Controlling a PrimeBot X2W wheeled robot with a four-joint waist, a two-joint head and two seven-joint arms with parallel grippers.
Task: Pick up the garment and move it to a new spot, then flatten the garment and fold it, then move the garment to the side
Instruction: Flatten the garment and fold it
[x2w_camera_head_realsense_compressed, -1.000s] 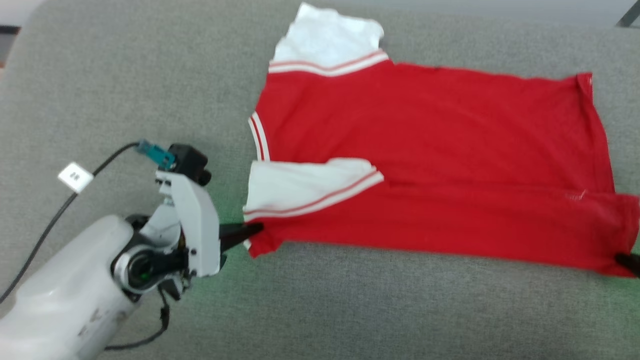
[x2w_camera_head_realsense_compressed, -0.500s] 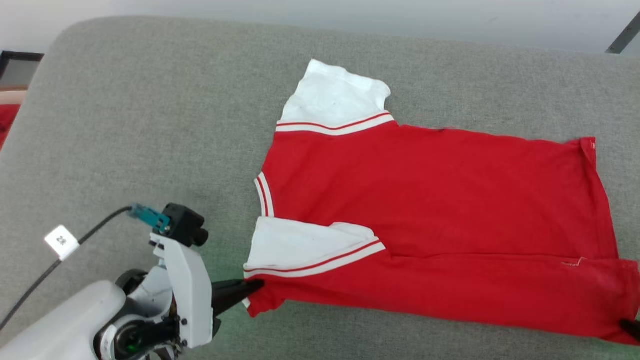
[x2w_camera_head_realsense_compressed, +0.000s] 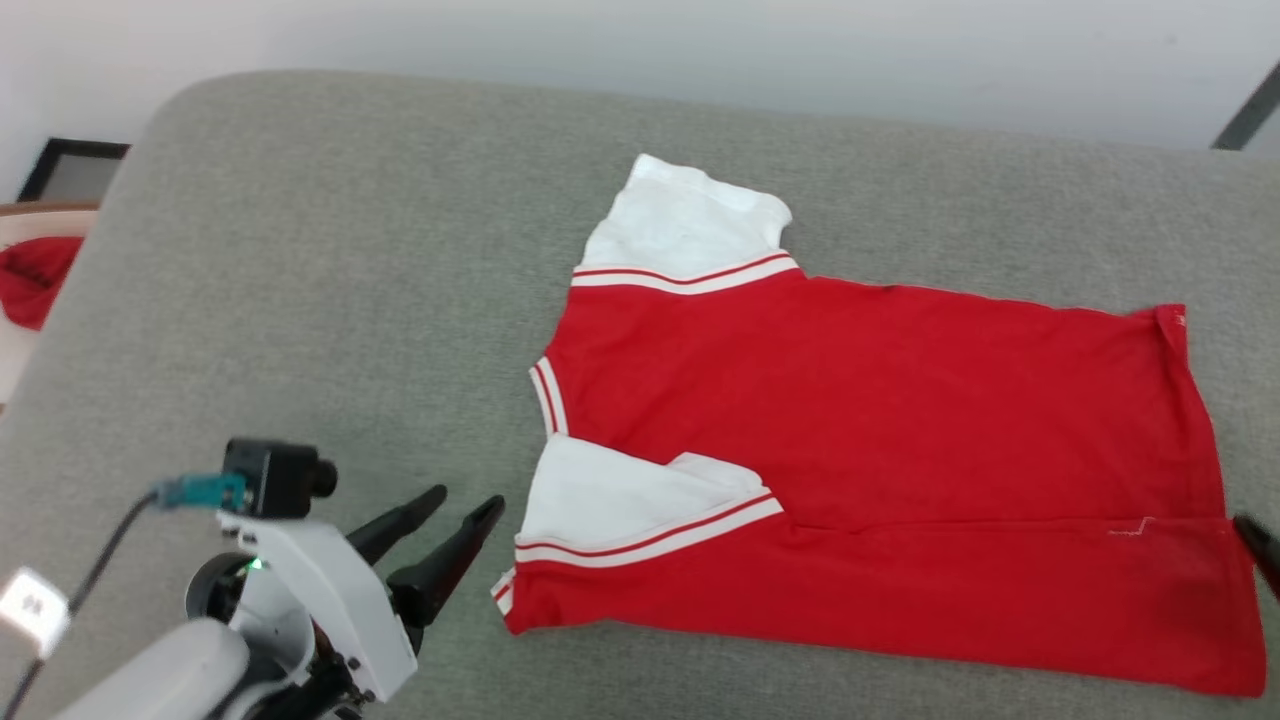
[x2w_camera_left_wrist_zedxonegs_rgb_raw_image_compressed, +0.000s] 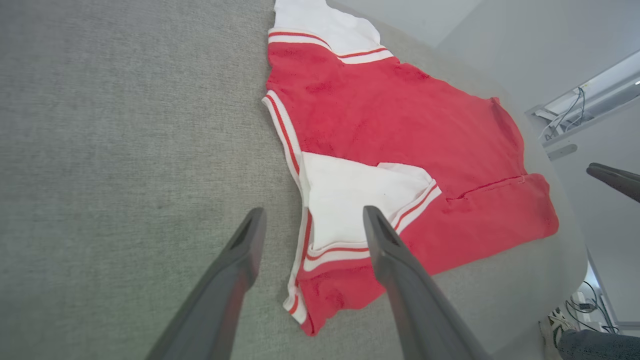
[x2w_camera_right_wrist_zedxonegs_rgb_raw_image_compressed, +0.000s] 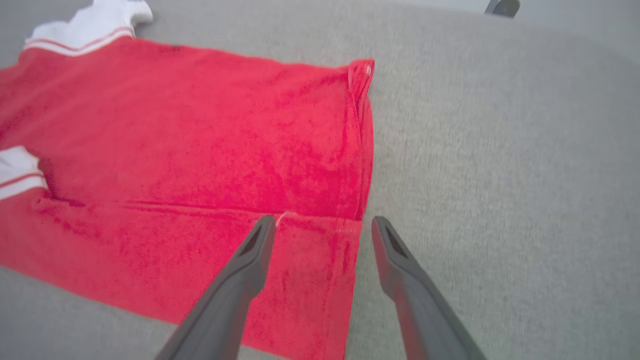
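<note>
Garment (x2w_camera_head_realsense_compressed: 880, 420), just one, lies flat on the grey cushion (x2w_camera_head_realsense_compressed: 300, 250), about the middle of it. Its long axis runs left to right, collar end by the left gripper (x2w_camera_head_realsense_compressed: 468, 497), hem end by the right gripper (x2w_camera_right_wrist_zedxonegs_rgb_raw_image_compressed: 324, 220). Both grippers stand spread, pinching nothing, one at each near corner of the cloth. The near long side is folded over. Of two white sleeves, one is tucked in and one juts toward the far edge, closer to the left arm.
</note>
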